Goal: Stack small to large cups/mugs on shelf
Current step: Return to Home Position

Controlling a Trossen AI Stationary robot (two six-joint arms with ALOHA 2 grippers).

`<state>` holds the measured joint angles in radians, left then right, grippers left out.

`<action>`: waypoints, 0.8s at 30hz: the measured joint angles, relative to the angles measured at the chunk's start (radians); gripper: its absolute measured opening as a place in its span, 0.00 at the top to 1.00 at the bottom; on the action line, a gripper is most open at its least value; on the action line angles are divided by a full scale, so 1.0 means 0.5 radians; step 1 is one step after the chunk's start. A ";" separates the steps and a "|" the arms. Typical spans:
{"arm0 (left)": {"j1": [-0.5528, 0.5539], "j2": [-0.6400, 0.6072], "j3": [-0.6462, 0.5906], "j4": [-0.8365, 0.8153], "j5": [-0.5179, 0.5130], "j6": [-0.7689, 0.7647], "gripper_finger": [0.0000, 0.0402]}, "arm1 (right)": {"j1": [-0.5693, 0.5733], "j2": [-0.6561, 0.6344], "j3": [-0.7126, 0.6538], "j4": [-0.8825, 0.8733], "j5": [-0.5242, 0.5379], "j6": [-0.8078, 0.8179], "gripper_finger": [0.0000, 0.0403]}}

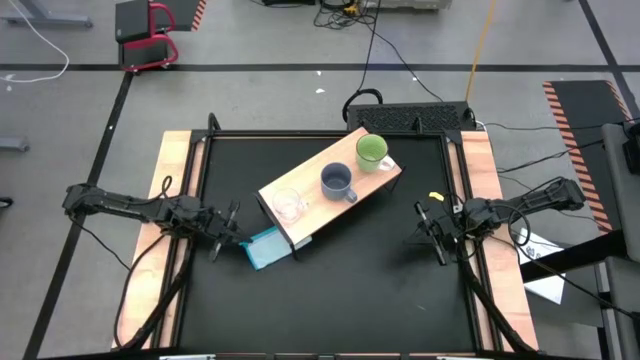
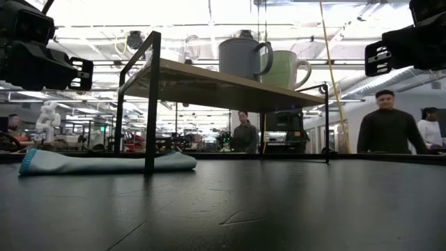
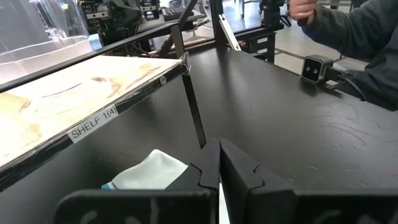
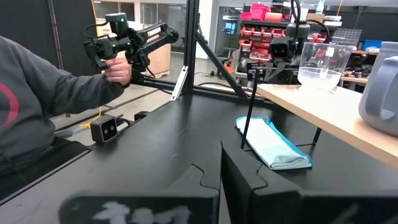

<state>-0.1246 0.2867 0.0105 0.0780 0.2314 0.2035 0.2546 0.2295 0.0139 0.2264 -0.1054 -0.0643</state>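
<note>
high view: glass cup point(image 1: 288, 205), grey mug point(image 1: 336, 181) and green mug point(image 1: 371, 150) line the shelf point(image 1: 312, 172); left gripper point(image 1: 222, 232) and right gripper point(image 1: 430, 230), both pinched together and empty, sit near the table point(image 1: 350, 295) side edges.

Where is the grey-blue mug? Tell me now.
In the high view, the grey-blue mug stands on the shelf, in the middle of the row, between the clear glass cup and the green mug.

On the light-wood shelf point(image 1: 312, 192), three upright vessels line up toward 2 o'clock: clear glass cup point(image 1: 288, 204), grey-blue mug point(image 1: 337, 181), light-green mug point(image 1: 372, 150).
</note>
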 joint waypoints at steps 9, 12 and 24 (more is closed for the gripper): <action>0.000 0.000 0.000 0.000 -0.059 -0.013 0.95 | 0.010 0.001 0.000 -0.137 -0.033 0.026 1.00; 0.000 0.000 0.000 0.000 -0.062 -0.013 0.93 | 0.022 0.001 0.000 -0.157 -0.102 0.053 1.00; 0.000 0.000 0.000 0.000 -0.063 -0.099 0.99 | 0.022 -0.001 0.000 0.024 -0.109 0.121 1.00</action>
<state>-0.1246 0.2867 0.0105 0.0780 0.1997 0.1539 0.2657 0.2291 0.0139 0.2382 -0.1600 -0.0036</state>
